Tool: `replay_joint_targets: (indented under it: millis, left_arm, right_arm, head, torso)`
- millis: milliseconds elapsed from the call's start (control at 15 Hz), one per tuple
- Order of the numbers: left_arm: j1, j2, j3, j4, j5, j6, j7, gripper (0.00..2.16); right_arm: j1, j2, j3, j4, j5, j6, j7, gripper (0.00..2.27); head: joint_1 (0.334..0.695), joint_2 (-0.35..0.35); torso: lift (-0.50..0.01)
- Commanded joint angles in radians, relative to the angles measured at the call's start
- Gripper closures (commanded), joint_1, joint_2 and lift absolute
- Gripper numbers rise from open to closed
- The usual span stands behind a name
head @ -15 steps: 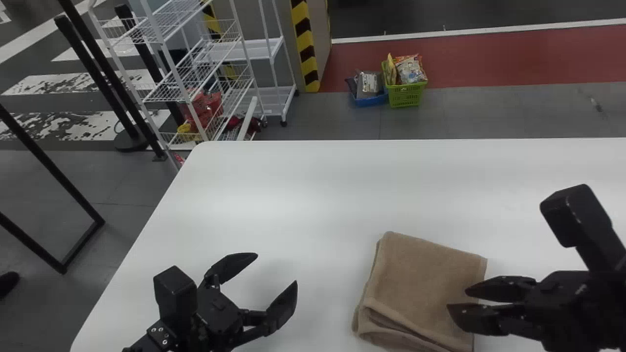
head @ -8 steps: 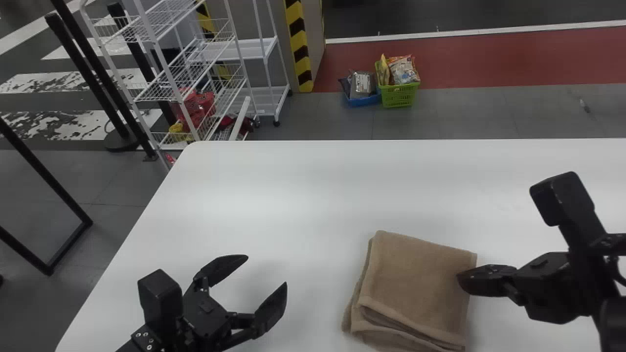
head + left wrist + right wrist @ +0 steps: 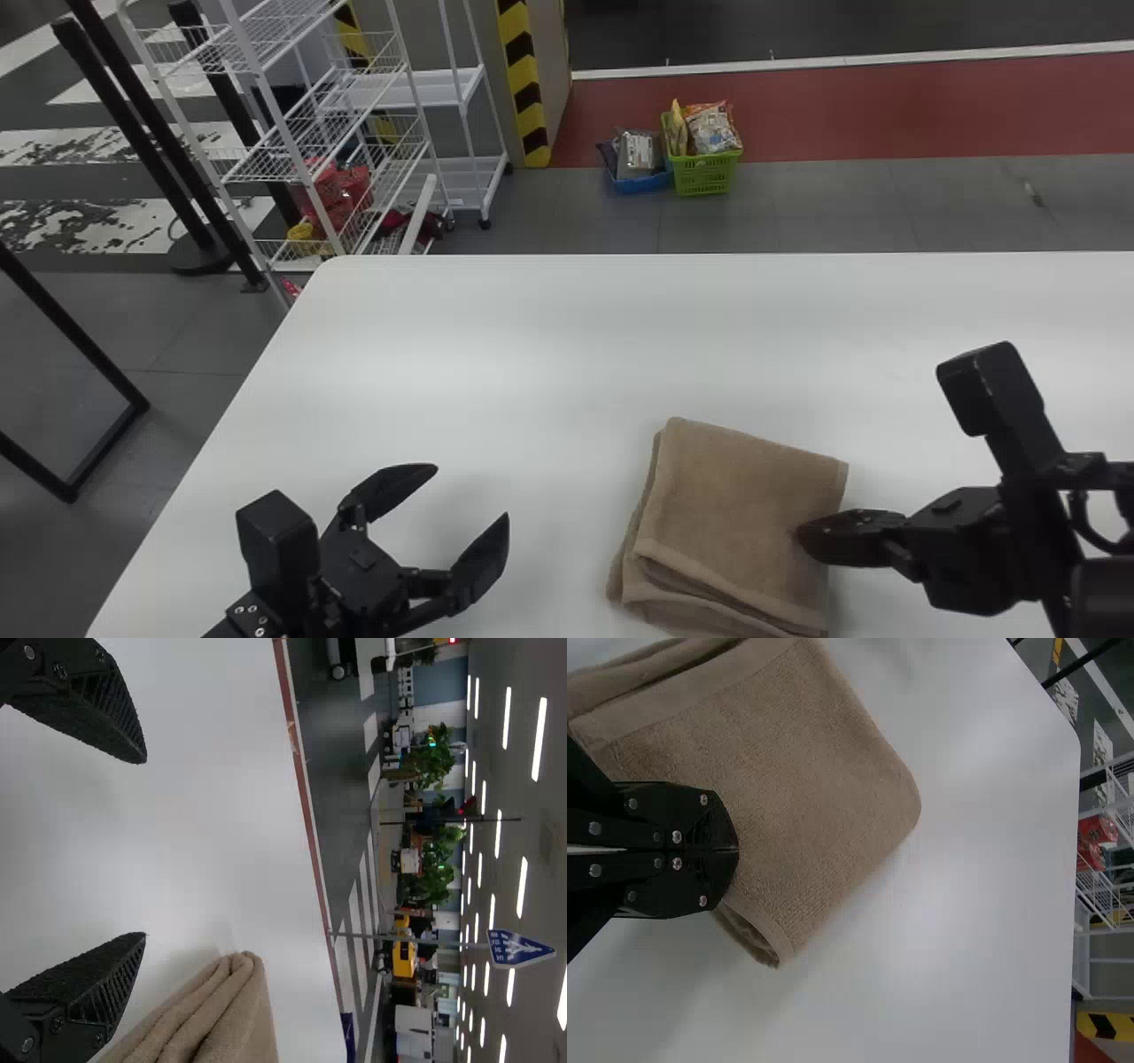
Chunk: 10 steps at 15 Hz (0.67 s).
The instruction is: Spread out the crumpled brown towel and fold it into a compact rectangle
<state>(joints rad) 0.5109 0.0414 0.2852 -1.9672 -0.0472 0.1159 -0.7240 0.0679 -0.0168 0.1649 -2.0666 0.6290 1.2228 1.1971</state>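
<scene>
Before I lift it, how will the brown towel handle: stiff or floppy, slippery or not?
Likely floppy: the towel is cloth, its layers gaping at one corner, so lifting one could open the fold. Probably not slippery, given the rough weave. Unlikely to roll, lying flat.

Left tool (image 3: pixel 471 491) spread wide, right tool (image 3: pixel 801 534) closed

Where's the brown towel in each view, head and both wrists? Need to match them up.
Head: towel, right of centre near the bottom edge, left of the right gripper.
Left wrist: towel, partly in frame, beside one finger of the left gripper.
Right wrist: towel, spreading out past the gripper's fingertips.
Shared landmark: white table.
</scene>
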Motion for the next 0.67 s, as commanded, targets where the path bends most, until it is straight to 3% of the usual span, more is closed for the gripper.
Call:
replay_joint_targets:
  millis: [0, 267, 467, 600]
  left_arm:
    - [0.0, 0.0, 0.0, 0.002, 0.0, 0.0, 0.0, 0.12]
    - [-0.002, 0.0, -0.001, 0.008, 0.0, 0.0, 0.0, 0.12]
    - [-0.002, 0.0, -0.001, 0.002, 0.0, 0.0, -0.002, 0.12]
    - [-0.003, 0.0, -0.003, 0.001, 0.0, 0.0, -0.003, 0.12]
  right_arm:
    - [-0.002, 0.0, 0.013, 0.034, 0.011, -0.006, -0.007, 1.48]
    - [-0.011, 0.0, 0.01, 0.094, 0.014, -0.036, -0.017, 1.48]
    - [0.01, 0.0, -0.044, -0.029, -0.091, -0.024, -0.014, 1.48]
    - [0.009, 0.015, -0.056, -0.084, -0.103, -0.015, -0.017, 1.48]
  head:
    - [0.695, 0.219]
    - [0.695, 0.224]
    - [0.695, 0.219]
    - [0.695, 0.22]
  torso:
    - [-0.127]
    - [-0.127]
    - [-0.127]
    - [-0.127]
